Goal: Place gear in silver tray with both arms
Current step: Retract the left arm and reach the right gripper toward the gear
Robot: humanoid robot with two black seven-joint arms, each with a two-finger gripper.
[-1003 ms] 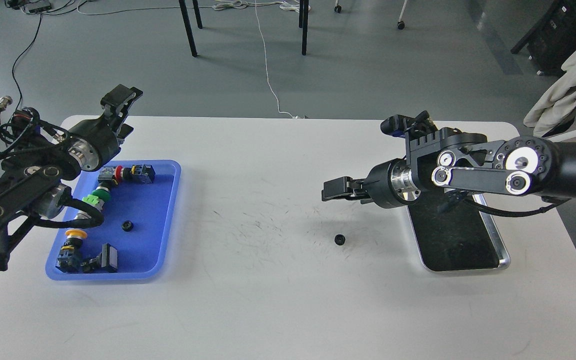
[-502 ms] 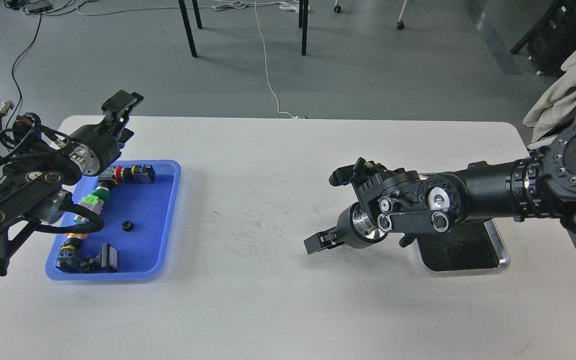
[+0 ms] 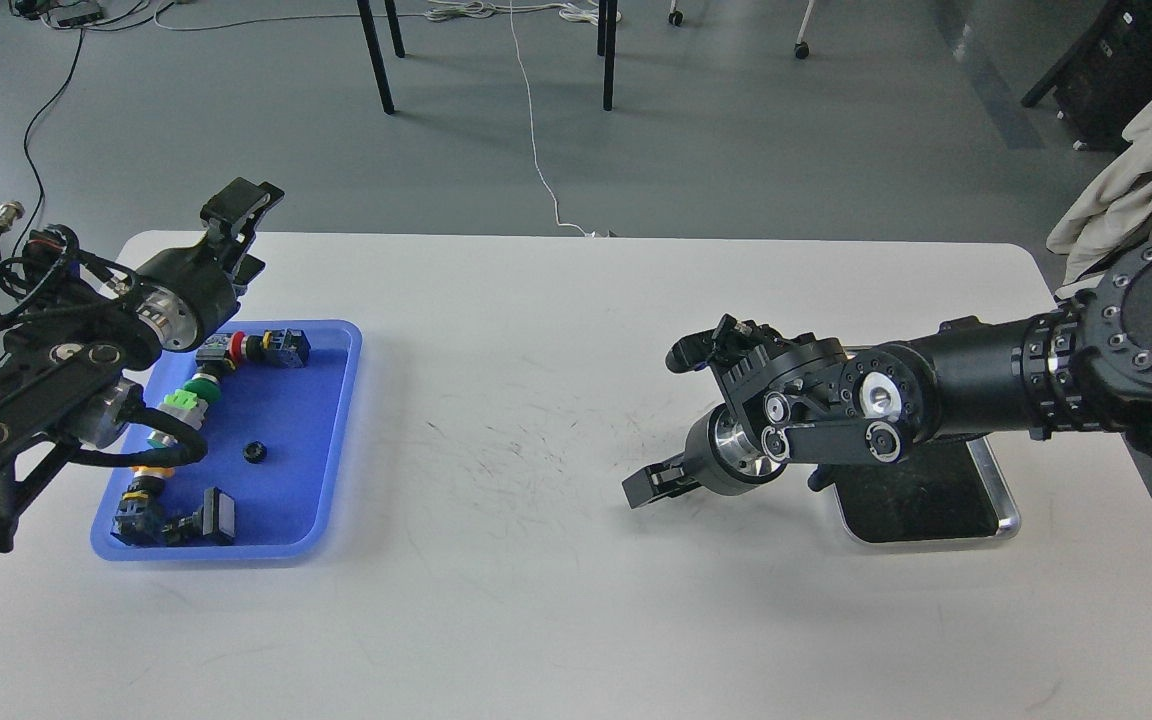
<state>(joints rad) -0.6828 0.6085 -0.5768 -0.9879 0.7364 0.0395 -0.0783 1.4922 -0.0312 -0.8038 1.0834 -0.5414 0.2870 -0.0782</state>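
A small black gear (image 3: 255,451) lies in the blue tray (image 3: 336,440) at the left. The gear that lay on the white table's middle right is hidden under my right gripper (image 3: 643,489). That gripper is low at the table surface there, pointing left; its fingers look close together, and I cannot tell whether they hold the gear. The silver tray (image 3: 1004,512) lies at the right, mostly covered by my right arm. My left gripper (image 3: 244,232) is raised above the blue tray's far left corner, open and empty.
The blue tray also holds several push-button switches (image 3: 198,392) with red, green and yellow caps. Chair legs (image 3: 608,55) and cables stand on the floor beyond the table. A cloth (image 3: 1136,160) hangs at the far right.
My right arm has swung down from above the silver tray to the table where the loose gear lay, covering it. In the last half second it shifted slightly right. The left arm barely moved.
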